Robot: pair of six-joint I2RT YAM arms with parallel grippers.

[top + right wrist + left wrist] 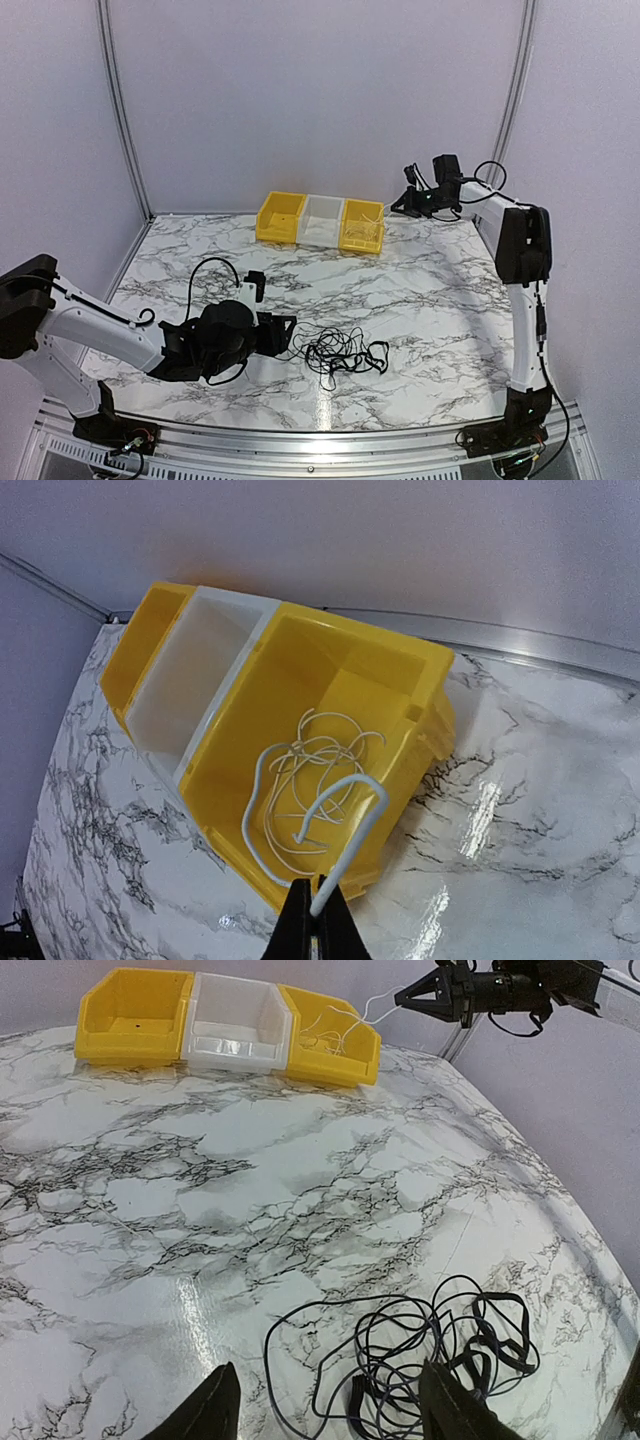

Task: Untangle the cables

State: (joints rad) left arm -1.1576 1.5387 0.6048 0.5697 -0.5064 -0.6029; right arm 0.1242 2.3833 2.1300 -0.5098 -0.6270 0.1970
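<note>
The cables (345, 355) lie as a loose black tangle on the marble table, front centre, and show close up in the left wrist view as the cables (430, 1350). My left gripper (283, 333) hovers low just left of them, open. Its fingers (215, 1410) straddle the tangle's left loops without touching. At the back right, my right gripper (402, 207) is shut on a thin white cable (350, 853). That cable arcs up from the gripper (322, 912) and coils down into the right yellow bin (330, 680).
Three bins stand in a row at the back: a yellow one (280, 217), a white one (323, 220) and the yellow one (362, 228) with the white cable. Walls enclose the table on three sides.
</note>
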